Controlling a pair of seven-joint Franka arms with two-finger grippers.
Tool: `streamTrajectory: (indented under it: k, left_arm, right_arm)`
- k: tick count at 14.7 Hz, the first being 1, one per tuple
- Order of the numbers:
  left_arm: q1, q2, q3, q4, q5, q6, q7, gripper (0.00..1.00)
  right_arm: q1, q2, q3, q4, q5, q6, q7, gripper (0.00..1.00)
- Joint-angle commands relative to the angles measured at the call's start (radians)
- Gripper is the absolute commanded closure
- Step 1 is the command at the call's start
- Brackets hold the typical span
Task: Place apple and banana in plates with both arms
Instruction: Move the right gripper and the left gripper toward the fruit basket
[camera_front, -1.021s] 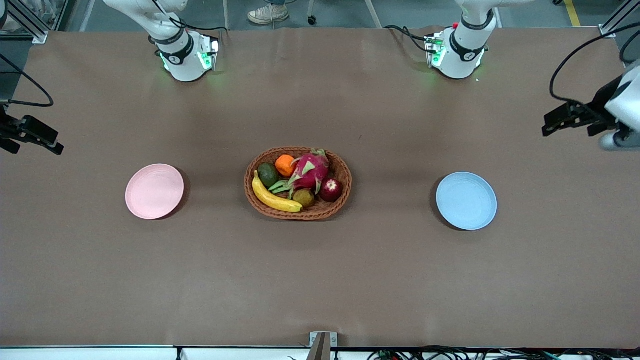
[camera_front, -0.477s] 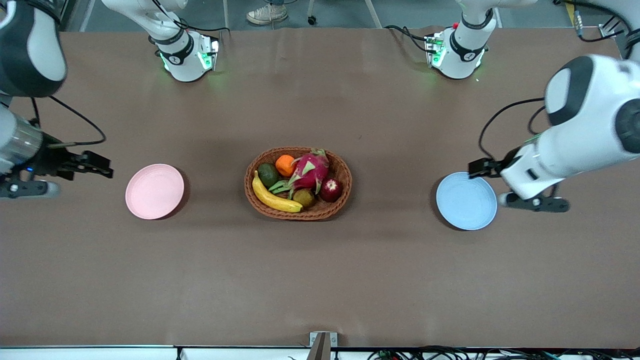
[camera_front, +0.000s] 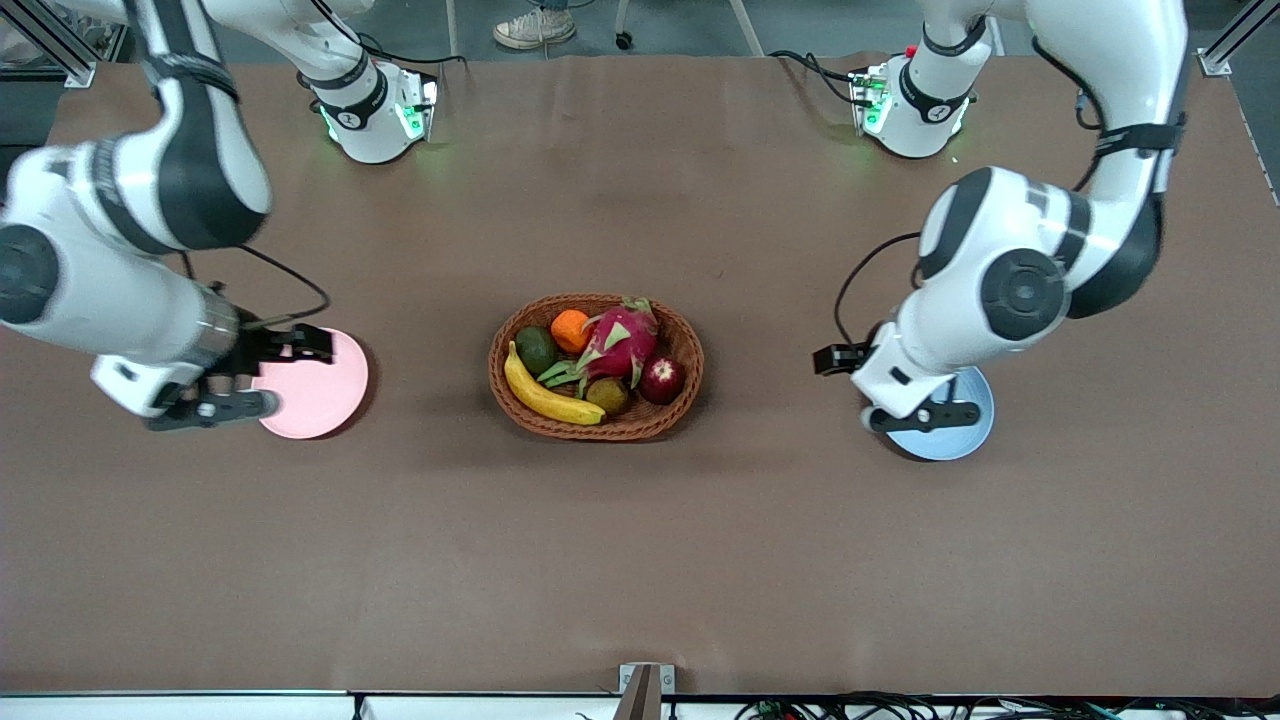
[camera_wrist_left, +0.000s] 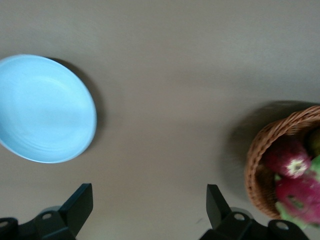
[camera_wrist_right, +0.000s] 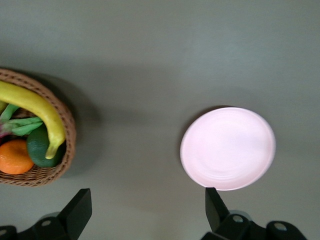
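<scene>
The banana (camera_front: 548, 388) and the apple (camera_front: 662, 379) both lie in the wicker basket (camera_front: 689, 400) at the middle of the table, neither yet lifted. The step in hand looks like the approach. To do it well, each arm should come in over its own end of the basket: the right arm for the banana, the left arm for the apple, and not both at once over the narrow basket.

The banana lies along the basket's rim on the side nearer the front camera. Its long axis runs diagonally: one dark tip is up beside the avocado (camera_front: 536, 348) toward the right arm's end, the other beside the kiwi (camera_front: 607, 394). Fingers should close across that axis near mid-length. The apple sits just beside the dragon fruit (camera_front: 620, 343) with its pale stem end facing up, so the grasp must avoid nudging that neighbour.

The right gripper (camera_front: 290, 345) hangs spread and empty over the pink plate (camera_front: 320, 390). The left gripper (camera_front: 838, 358) hangs spread and empty beside the blue plate (camera_front: 975, 425).
</scene>
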Motion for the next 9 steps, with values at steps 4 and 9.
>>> streamTrajectory:
  k: [4, 9]
  left_arm:
    - [-0.123, 0.093, 0.006, 0.0, -0.01, 0.175, -0.265, 0.0]
    - [-0.218, 0.182, 0.005, 0.003, -0.016, 0.347, -0.551, 0.0]
  right_arm:
    - [0.124, 0.083, -0.008, -0.005, 0.019, 0.06, 0.102, 0.0]
    - [0.204, 0.137, -0.008, -0.057, 0.079, 0.181, 0.104, 0.01]
